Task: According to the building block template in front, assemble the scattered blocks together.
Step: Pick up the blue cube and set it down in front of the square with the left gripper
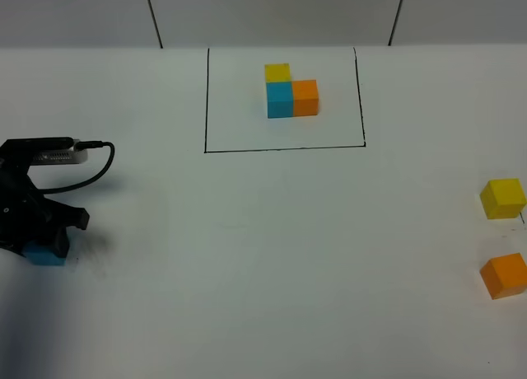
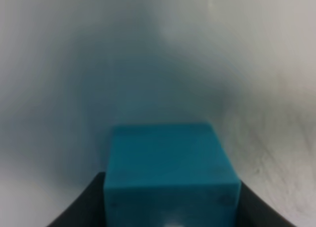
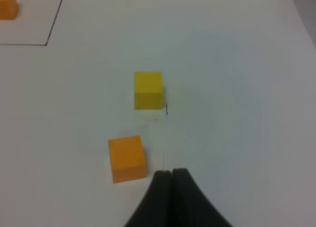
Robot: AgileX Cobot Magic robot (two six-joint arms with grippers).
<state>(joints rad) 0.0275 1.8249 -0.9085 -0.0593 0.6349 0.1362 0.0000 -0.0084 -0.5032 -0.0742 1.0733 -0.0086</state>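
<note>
The blue cube [image 1: 48, 257] is mostly hidden under the left gripper [image 1: 51, 240] near the left edge of the table [image 1: 263, 255], and the wrist view is blurred. Three loose cubes are counted: the blue cube, a yellow cube [image 1: 503, 198] and an orange cube [image 1: 504, 275]. One template [image 1: 291, 91] of three joined cubes is seen inside a black frame [image 1: 284, 148]. The blue cube sits between the left fingers, seemingly clamped. The right gripper [image 3: 171, 173] is clenched and empty, near the orange cube.
</note>
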